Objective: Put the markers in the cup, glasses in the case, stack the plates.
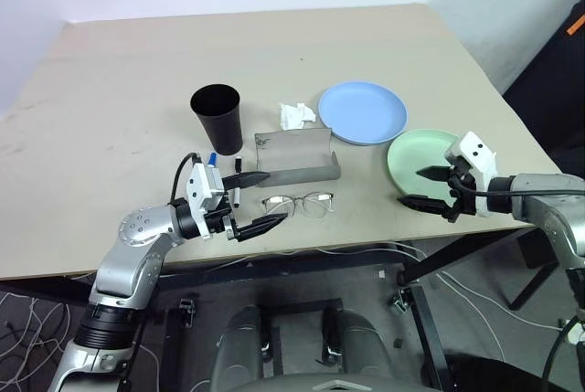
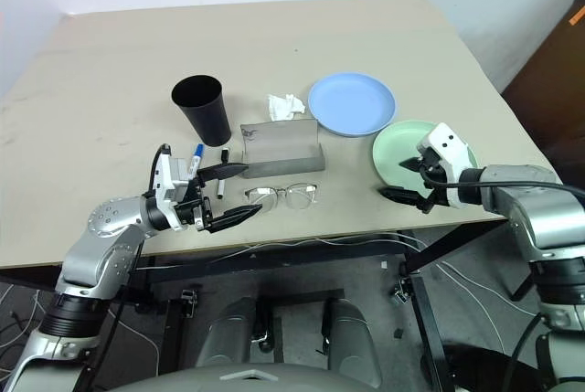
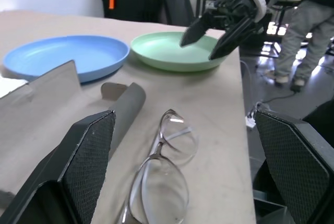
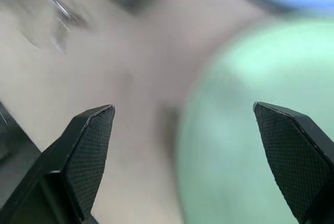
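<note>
Beige table (image 1: 110,90): cup (image 1: 217,117), case (image 1: 294,156), glasses (image 1: 299,203), plates (image 1: 362,111).

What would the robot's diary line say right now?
left gripper: open, near glasses | right gripper: open, over green plate | case: open, empty | blue plate: unstacked

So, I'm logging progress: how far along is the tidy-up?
Nothing is done. The markers lie beside the cup, the glasses lie before the open case, and the plates sit apart. Both grippers are open and empty: the right at the green plate, the left near the glasses.
</note>
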Tool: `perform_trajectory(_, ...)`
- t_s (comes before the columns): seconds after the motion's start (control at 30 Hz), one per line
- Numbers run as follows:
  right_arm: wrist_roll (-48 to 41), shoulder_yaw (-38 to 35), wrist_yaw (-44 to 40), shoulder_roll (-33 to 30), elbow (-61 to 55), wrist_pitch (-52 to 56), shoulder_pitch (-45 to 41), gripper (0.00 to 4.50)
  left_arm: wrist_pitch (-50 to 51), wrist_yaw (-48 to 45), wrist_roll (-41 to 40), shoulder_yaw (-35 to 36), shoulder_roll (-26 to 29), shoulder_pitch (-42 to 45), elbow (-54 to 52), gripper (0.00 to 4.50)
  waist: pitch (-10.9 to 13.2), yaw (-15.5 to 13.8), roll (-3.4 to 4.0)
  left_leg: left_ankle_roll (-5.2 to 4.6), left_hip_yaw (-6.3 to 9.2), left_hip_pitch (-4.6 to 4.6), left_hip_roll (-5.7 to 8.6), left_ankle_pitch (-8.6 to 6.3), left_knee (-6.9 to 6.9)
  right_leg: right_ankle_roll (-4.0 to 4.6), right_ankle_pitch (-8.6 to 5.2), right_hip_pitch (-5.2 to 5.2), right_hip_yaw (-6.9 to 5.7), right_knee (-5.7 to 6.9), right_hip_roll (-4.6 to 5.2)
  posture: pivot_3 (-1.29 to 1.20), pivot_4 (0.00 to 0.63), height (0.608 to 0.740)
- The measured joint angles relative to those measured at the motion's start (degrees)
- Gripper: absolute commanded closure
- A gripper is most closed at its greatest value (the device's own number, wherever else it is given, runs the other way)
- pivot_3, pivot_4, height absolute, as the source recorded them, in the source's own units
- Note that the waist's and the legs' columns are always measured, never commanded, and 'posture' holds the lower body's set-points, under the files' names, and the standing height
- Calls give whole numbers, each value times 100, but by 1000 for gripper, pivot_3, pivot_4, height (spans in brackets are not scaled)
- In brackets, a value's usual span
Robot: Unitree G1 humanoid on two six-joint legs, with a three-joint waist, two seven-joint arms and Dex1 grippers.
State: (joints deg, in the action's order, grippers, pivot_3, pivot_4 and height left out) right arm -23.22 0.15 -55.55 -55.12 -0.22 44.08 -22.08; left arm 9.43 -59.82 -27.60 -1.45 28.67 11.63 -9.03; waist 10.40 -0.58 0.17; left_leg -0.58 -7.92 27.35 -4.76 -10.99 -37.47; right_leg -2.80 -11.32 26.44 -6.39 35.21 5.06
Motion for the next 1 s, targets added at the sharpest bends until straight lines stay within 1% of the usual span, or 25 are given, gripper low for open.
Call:
perform_trajectory(0.1, 310, 466, -60, -54, 360, 319, -361, 638, -41, -4, 16, 3, -18, 41, 48, 0, 0, 1, 0, 0, -1, 3, 0, 0, -1, 2, 1, -2, 1, 0, 0, 0, 150, 701)
perform_trajectory(0.3, 537, 815, -434, -142, 544, 273, -655, 2617, -211, -15, 103, 3, -38, 67, 204, 0, -1, -5, 1, -1, -1, 3, 0, 0, -7, 1, 1, -4, 0, 1, -2, 0, 150, 701)
perform_trajectory(0.47, 561, 838, -551, -138, 535, 299, -768, 4278, -262, -13, 125, 2, -61, 78, 218, 0, -1, 0, 1, -6, 1, 3, -8, -4, -39, -22, 4, -4, -2, 4, 1, 0, 150, 701)
perform_trajectory(0.5, 571, 807, -551, -160, 518, 298, -778, 4481, -266, -14, 126, 3, -61, 92, 221, 0, -1, 1, 0, -7, 1, 3, -9, -5, -42, -23, 8, -5, -3, 3, 3, 0, 150, 701)
perform_trajectory(0.73, 598, 531, -524, -290, 310, 433, -753, 4481, -273, -15, 127, 1, -74, 236, 270, 0, -2, 28, 0, -7, -3, 12, -19, -5, -43, -23, 49, -9, -12, -19, 6, 0, 150, 701)
perform_trajectory(0.83, 561, 295, -527, -547, 203, 449, -726, 4481, -272, -16, 126, 0, -77, 266, 273, 0, 0, 12, 4, -6, -5, 12, -15, -5, -42, -23, 49, 13, -13, -20, 7, 0, 150, 701)
perform_trajectory(1.0, 573, -12, -516, -1020, 201, 468, -816, 4481, -263, 5, 122, 8, -77, 273, 282, 0, 1, -2, 7, -12, -12, 15, -12, -9, -39, -26, 45, 18, -6, -34, 8, 0, 150, 701)
